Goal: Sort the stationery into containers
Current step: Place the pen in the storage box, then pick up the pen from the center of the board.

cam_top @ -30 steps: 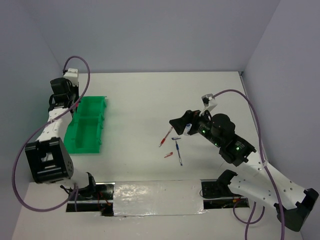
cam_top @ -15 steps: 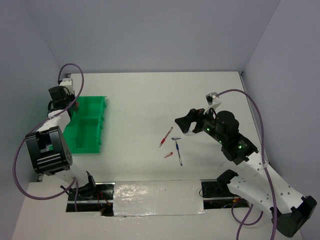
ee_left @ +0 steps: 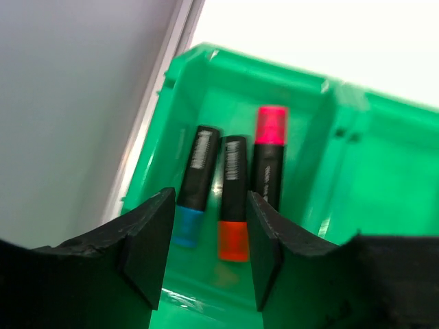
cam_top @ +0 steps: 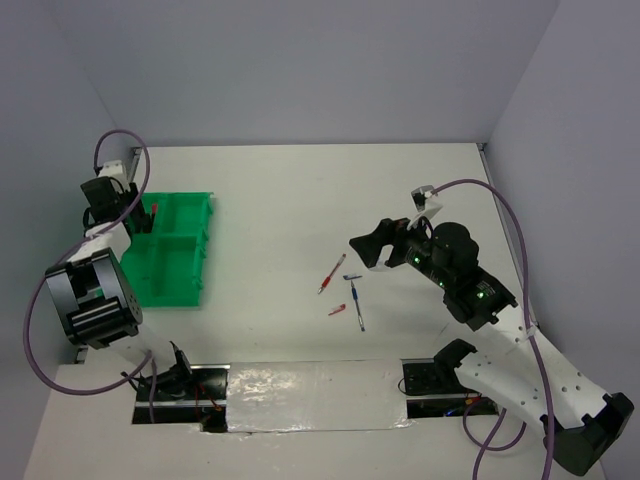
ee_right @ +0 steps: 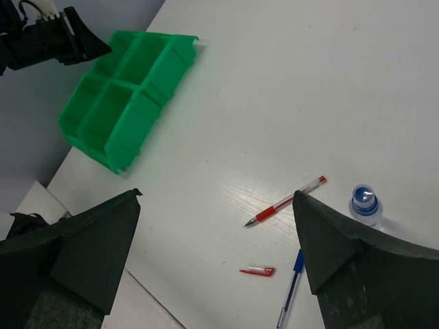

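The green tray stands at the left and also shows in the right wrist view. My left gripper is open and empty, hovering over the tray's far-left compartment. Three black highlighters lie side by side in that compartment, with blue, orange and pink ends. My right gripper is open and empty above the table's middle. Below it lie a red pen, a red pen cap, a blue pen and the blue-capped bottle. No roll is in view.
The pens also show in the top view: the red pen and the blue pen. The left wall runs close beside the tray. A shiny strip lies along the near edge between the arm bases.
My left wrist has swung further toward the left wall, with its gripper still over the tray. My right gripper drew back to the right a second ago and has held still since.
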Controlling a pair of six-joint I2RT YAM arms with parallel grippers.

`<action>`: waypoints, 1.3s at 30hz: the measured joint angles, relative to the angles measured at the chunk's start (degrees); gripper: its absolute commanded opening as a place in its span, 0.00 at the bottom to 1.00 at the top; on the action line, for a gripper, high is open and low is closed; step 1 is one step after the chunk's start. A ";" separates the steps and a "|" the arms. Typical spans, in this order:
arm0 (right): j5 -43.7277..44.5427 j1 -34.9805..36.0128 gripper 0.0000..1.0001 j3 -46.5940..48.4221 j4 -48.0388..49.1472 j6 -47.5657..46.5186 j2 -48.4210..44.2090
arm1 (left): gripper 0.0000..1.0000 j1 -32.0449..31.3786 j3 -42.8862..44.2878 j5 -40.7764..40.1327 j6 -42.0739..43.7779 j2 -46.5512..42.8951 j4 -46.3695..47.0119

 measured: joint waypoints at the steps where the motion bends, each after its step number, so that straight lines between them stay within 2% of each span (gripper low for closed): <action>1: 0.07 -0.11 1.00 0.00 -0.02 0.00 0.00 | 0.67 0.00 0.00 0.37 -1.29 -0.50 0.07; 2: 0.17 -0.17 1.00 0.00 -0.04 0.00 0.00 | 0.90 0.00 0.00 0.87 -2.40 -1.44 0.04; 3: 0.22 -0.35 1.00 0.00 -0.04 0.00 0.00 | 0.99 -0.02 0.00 1.36 -3.89 -2.95 -0.17; 6: 1.14 -1.31 1.00 0.02 -0.44 -0.15 -0.02 | 0.99 -0.07 2.89 2.49 -12.50 -8.50 -4.44; 9: 3.26 -1.90 1.00 0.02 -1.27 -0.48 0.02 | 0.99 0.07 6.38 8.28 -22.56 -16.52 -5.84; 13: 5.88 -2.14 1.00 0.15 -3.41 -0.61 1.55 | 0.99 0.33 -0.90 22.34 -34.23 -30.45 2.86; 16: 7.50 -2.12 0.98 0.15 -6.51 -0.46 3.78 | 0.99 -0.15 -5.73 31.36 -38.69 -36.17 4.00; 19: 10.19 -1.11 0.94 -0.02 -9.75 0.02 5.92 | 0.99 -2.64 -11.65 34.36 -41.05 -39.39 3.78; 23: 16.76 7.32 0.91 -0.02 -13.35 2.21 12.70 | 0.99 -6.43 -17.79 35.45 -41.79 -42.84 -4.39; 26: 18.95 11.30 0.83 -1.57 -14.82 4.20 19.17 | 0.99 -7.41 -17.18 30.97 -42.38 -45.29 -12.52; 30: 20.96 11.85 0.74 -3.61 -17.25 6.01 22.53 | 0.99 -7.76 -14.12 28.20 -41.59 -48.22 -20.76; 33: 22.36 13.25 0.71 -3.39 -17.46 6.93 24.94 | 0.99 -9.31 -13.09 27.47 -41.09 -49.96 -21.88; 39: 24.96 17.00 0.71 -2.62 -17.99 8.70 27.36 | 0.99 -11.21 -16.22 30.49 -39.95 -50.64 -22.27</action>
